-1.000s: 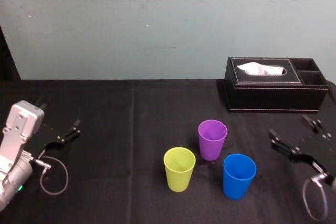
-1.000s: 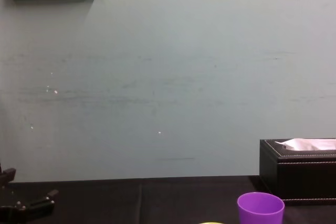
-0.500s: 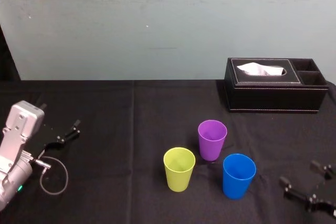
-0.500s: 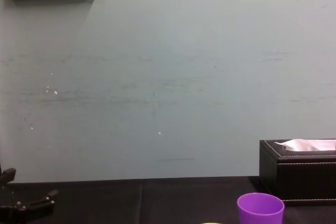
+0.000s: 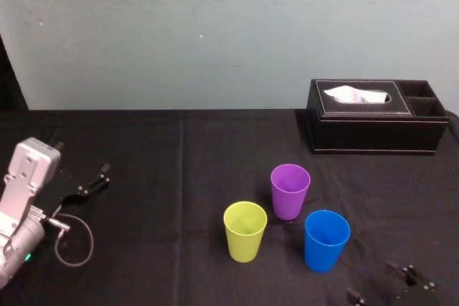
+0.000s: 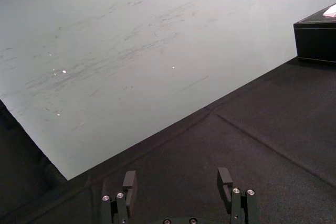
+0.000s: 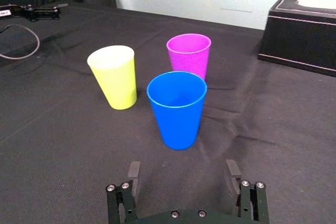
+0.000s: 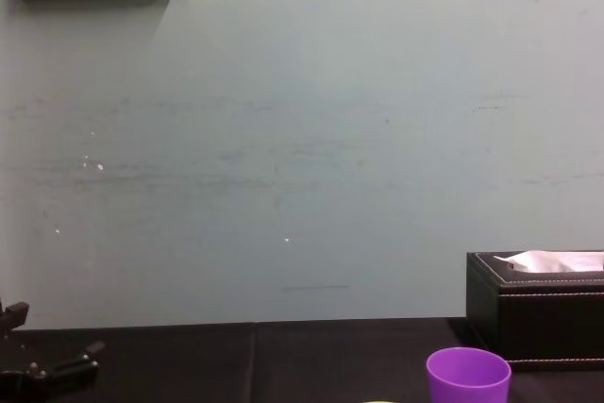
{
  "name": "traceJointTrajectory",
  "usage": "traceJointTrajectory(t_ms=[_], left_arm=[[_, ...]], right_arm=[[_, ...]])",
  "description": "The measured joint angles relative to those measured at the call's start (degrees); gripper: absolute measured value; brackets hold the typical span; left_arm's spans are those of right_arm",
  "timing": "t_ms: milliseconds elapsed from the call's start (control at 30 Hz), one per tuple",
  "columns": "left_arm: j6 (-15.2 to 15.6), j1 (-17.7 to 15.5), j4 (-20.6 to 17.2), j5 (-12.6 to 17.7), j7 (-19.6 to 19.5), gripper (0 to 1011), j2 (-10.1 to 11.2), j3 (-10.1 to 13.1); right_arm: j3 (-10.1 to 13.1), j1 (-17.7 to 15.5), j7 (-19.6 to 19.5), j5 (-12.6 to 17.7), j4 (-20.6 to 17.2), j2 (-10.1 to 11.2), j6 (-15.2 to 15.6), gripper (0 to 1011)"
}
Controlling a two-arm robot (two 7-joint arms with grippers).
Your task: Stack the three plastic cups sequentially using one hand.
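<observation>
Three plastic cups stand upright and apart on the black table: a purple cup (image 5: 290,190) (image 7: 188,54) (image 8: 468,375) farthest back, a yellow-green cup (image 5: 244,231) (image 7: 114,83) to its left and a blue cup (image 5: 326,240) (image 7: 177,109) nearest me on the right. My right gripper (image 5: 373,282) (image 7: 182,171) hangs low near the table's front edge, just short of the blue cup, open with nothing between its fingers. Far off at the left, my left gripper (image 5: 90,180) (image 6: 177,178) (image 8: 47,365) rests open and empty.
A black tissue box (image 5: 373,116) (image 7: 304,35) (image 8: 538,313) stands at the back right against the pale wall. A grey cable loop (image 5: 72,238) lies beside the left arm. Black cloth (image 5: 179,177) covers the table between the left gripper and the cups.
My right gripper has dropped from beside the cups at the right toward the table's near edge, ending just in front of the blue cup. The cups and left arm have not moved.
</observation>
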Motion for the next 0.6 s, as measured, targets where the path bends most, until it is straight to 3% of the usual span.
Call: traceJointTrajectory(t_ms=[600], left_arm=[[0.0,0.0,0.0,0.0,0.0,1000,0.0,0.0]], right_arm=[[-3.54,7.04,1.33,-5.0,4.89,-6.27,0.24,1000]])
